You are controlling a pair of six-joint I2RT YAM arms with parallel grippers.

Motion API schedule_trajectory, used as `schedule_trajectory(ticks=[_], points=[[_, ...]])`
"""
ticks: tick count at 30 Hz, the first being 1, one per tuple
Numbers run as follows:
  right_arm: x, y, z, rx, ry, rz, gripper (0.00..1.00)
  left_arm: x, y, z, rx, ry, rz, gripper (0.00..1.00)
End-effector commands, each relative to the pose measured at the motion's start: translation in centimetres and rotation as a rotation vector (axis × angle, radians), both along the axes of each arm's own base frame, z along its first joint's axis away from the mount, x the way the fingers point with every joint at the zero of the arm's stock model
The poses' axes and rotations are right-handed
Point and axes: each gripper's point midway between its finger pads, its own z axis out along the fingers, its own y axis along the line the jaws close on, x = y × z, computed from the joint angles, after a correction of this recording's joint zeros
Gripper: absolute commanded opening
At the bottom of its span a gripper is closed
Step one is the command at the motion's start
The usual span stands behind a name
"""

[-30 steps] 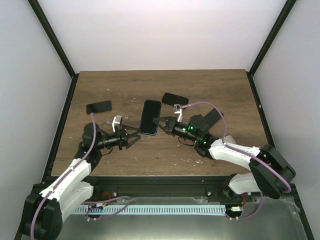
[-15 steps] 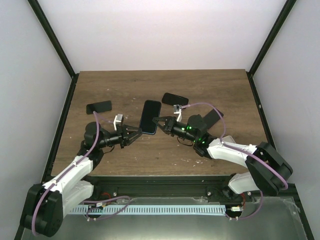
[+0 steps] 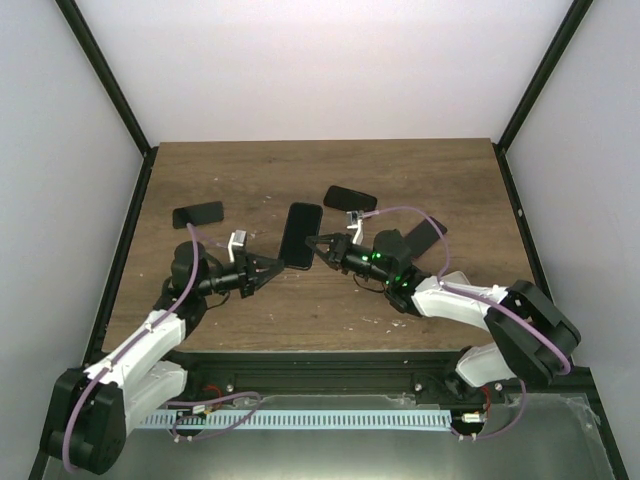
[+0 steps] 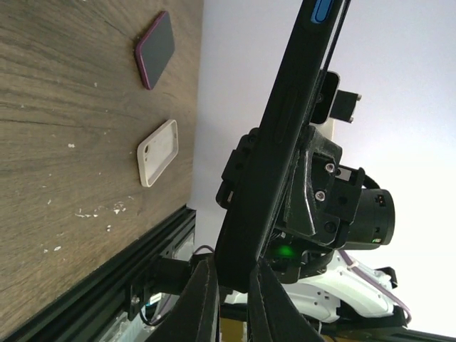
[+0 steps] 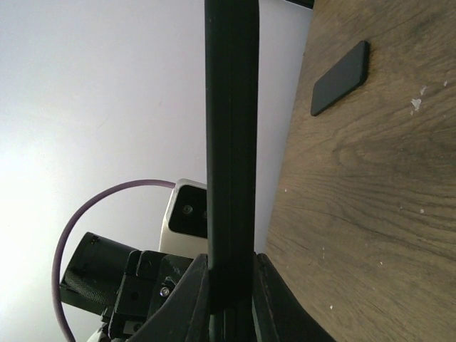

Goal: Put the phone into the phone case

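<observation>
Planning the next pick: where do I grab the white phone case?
Probably pinch one long side wall of the white phone case, one finger inside, from above: it lies flat on the table, seemingly hollow side up, offering only thin rims.

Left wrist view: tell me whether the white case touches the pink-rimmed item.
No, the white case and pink-rimmed item lie apart, bare table between.
</observation>
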Motion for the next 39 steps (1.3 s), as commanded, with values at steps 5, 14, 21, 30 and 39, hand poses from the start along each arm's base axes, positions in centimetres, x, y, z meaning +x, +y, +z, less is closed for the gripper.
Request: schedule_trajectory(ticks=[5, 14, 21, 30, 39], points=[[-0.6, -0.1, 3.2, 0.014, -0.130, 0.013, 0.01, 0.2, 0.6, -0.7, 0.108, -0.024, 0.029, 0.35], [-1.9, 0.3, 0.6, -0.155, -0.160, 0.127, 0.01, 0.6, 1.7, -0.5, 0.293, -0.137, 0.040, 0.64], [-1.9, -0.8, -5.5, -0.333, -0.072, 0.118, 0.01, 0.9, 3.4, -1.5, 0.494, -0.177, 0.059, 1.00], [-0.4, 0.1, -10.2, -0.389, 0.039, 0.138, 0.02, 1.3, 4.8, -1.5, 0.623, -0.211, 0.078, 1.00], [0.6, 0.2, -13.4, -0.396, 0.118, 0.121, 0.04, 1.1, 5.3, -2.3, 0.660, -0.220, 0.073, 0.98]])
